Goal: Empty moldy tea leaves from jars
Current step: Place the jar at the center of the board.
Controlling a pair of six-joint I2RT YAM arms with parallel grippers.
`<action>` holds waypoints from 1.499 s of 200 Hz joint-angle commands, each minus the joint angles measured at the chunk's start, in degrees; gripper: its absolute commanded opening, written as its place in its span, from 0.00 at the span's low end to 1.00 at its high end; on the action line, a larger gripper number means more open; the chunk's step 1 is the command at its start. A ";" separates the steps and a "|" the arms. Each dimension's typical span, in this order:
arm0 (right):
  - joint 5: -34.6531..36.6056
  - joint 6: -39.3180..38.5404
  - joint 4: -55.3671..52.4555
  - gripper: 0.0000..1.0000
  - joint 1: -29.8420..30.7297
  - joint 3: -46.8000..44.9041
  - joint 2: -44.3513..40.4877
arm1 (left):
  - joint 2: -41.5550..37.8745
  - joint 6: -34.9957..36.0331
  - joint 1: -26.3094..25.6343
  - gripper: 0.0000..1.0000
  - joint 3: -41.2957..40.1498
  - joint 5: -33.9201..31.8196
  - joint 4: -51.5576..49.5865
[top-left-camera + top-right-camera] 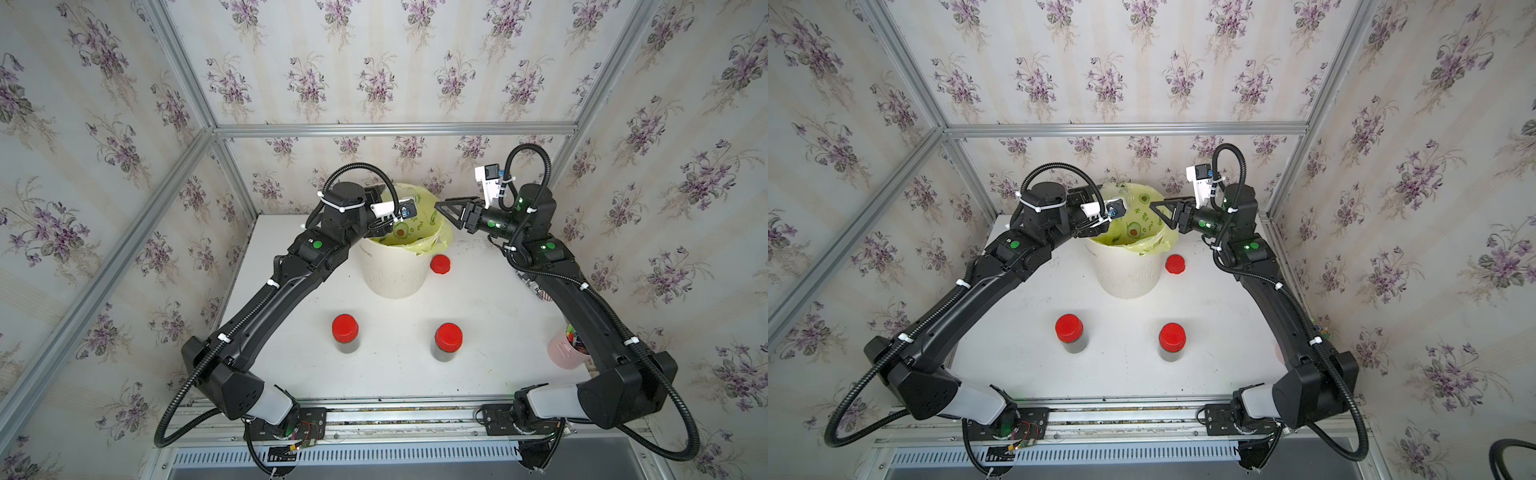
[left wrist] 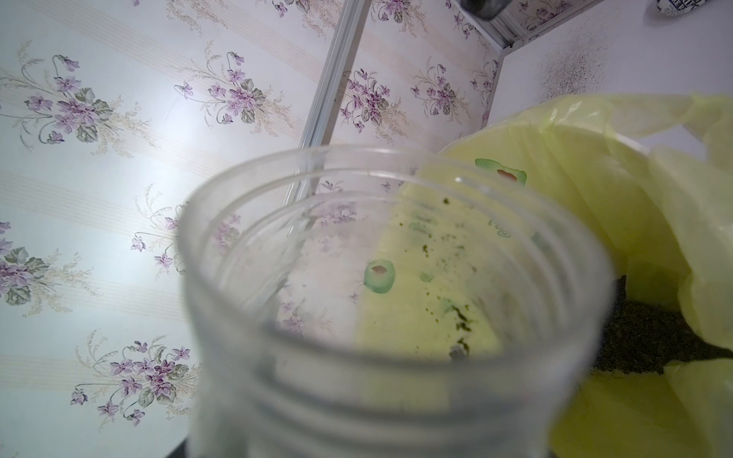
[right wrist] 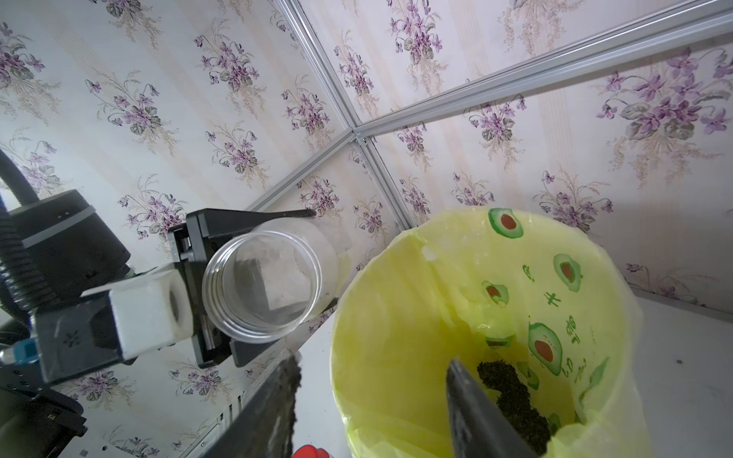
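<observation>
- Right wrist view: you are looking at the left gripper (image 3: 317,261), which is clamping the open jar (image 3: 261,285) by its clear wall. The jar is lying on its side at the rim of the yellow-green liner (image 3: 396,317), with its mouth facing this camera.
- Right gripper (image 3: 373,361): its two fingers are standing apart over the liner's near edge, and nothing is sitting between them.
- Tea leaves (image 3: 511,396): a dark heap is resting deep in the liner. In the left wrist view you are seeing only a few dark specks clinging inside the jar's wall.
- White bin (image 1: 390,274): in both top views it is standing toward the back of the table (image 1: 395,382), and the two grippers are hovering at its rim from opposite sides.
- Loose red lid (image 1: 439,264): it is lying on the table just beside the bin, on the robot's right.
- Left capped jar (image 1: 345,334) and right capped jar (image 1: 448,343): both are standing upright and well apart, nearer the arm bases. A dark leaf mass is showing through each clear wall below the red cap.
</observation>
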 commanded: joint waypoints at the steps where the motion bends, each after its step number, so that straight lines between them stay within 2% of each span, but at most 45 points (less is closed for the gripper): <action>1: 0.45 -0.10 0.49 0.57 1.57 3.39 2.14 | -0.49 -0.20 -0.01 0.67 -0.10 0.84 2.32; 70: 3.02 -1.52 -2.66 0.52 5.99 10.63 7.67 | -0.55 0.41 0.07 0.67 -0.21 0.39 2.34; 170: 4.84 -1.53 -5.04 0.47 8.45 16.59 13.99 | -1.00 0.64 -0.01 0.68 -0.94 0.69 2.39; 300: 5.34 -1.53 -8.21 0.24 10.25 20.29 17.44 | -1.29 1.47 0.07 0.68 -1.97 1.11 2.55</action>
